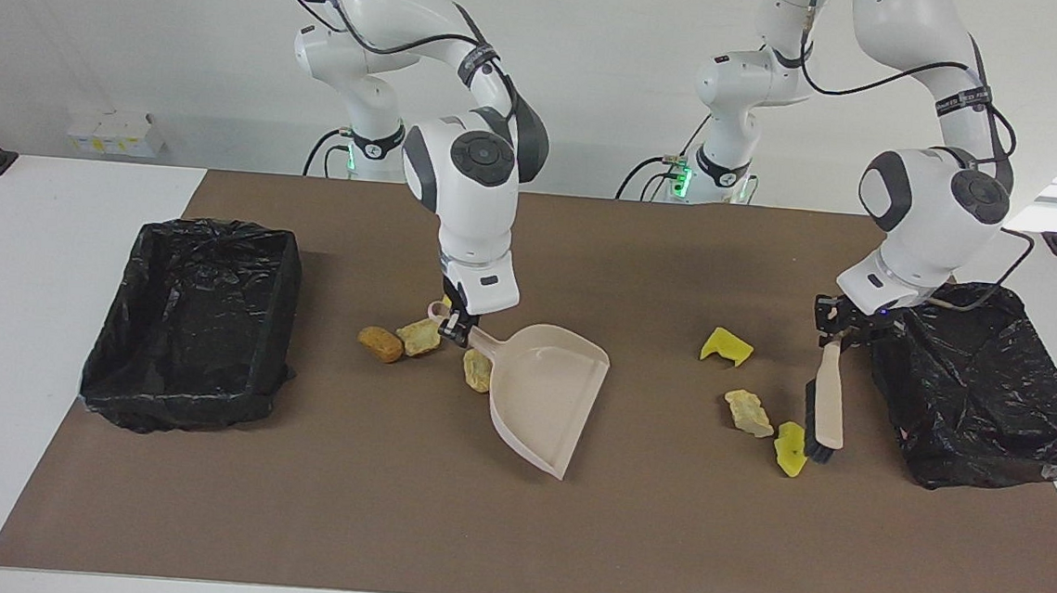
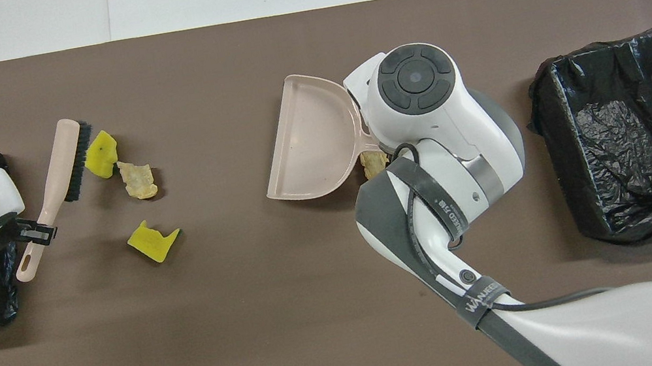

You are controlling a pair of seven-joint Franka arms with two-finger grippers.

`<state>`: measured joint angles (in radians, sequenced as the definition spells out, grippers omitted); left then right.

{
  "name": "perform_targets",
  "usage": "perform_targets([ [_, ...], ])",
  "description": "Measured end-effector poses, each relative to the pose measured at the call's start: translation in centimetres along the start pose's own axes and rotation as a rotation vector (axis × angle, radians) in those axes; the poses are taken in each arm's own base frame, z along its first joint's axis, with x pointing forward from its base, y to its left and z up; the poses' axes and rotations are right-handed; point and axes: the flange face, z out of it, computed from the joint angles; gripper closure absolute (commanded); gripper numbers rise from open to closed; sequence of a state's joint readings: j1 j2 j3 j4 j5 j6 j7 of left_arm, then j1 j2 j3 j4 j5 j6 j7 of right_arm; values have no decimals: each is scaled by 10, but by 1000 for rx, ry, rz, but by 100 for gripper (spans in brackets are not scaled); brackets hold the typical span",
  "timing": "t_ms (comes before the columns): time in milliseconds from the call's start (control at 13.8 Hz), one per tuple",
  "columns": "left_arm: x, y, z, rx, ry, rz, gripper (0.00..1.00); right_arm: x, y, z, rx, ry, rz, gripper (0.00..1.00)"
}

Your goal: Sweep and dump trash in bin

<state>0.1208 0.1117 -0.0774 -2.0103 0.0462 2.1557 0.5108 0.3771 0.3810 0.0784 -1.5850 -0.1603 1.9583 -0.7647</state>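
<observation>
My right gripper [image 1: 457,327] is shut on the handle of the beige dustpan [image 1: 540,395], which sits on the mat with its mouth toward the left arm's end. Trash lies beside its handle: a brown lump [image 1: 381,343], a tan lump [image 1: 420,335], and another lump [image 1: 477,370] against the pan, also in the overhead view [image 2: 372,163]. My left gripper [image 1: 838,332] is shut on the brush [image 1: 826,406] handle. The bristles touch a yellow sponge piece [image 1: 789,448]. A tan lump [image 1: 749,412] and another yellow sponge piece [image 1: 727,346] lie nearby.
A black-lined bin [image 1: 217,228] stands at the right arm's end of the brown mat and another bin [image 1: 957,294] at the left arm's end, close beside the brush. White table borders the mat.
</observation>
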Motion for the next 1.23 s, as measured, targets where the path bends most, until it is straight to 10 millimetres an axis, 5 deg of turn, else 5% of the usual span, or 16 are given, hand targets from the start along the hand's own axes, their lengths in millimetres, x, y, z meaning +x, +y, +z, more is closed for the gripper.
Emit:
perform_targets([
  [291, 28, -25, 8, 94, -33, 105, 100, 8, -5, 2, -9, 2, -82, 100],
  [654, 62, -61, 34, 133, -46, 243, 100, 38, -17, 27, -59, 11, -259, 100],
  [1235, 55, -27, 42, 20, -192, 504, 100, 18, -41, 33, 58, -113, -399, 100],
])
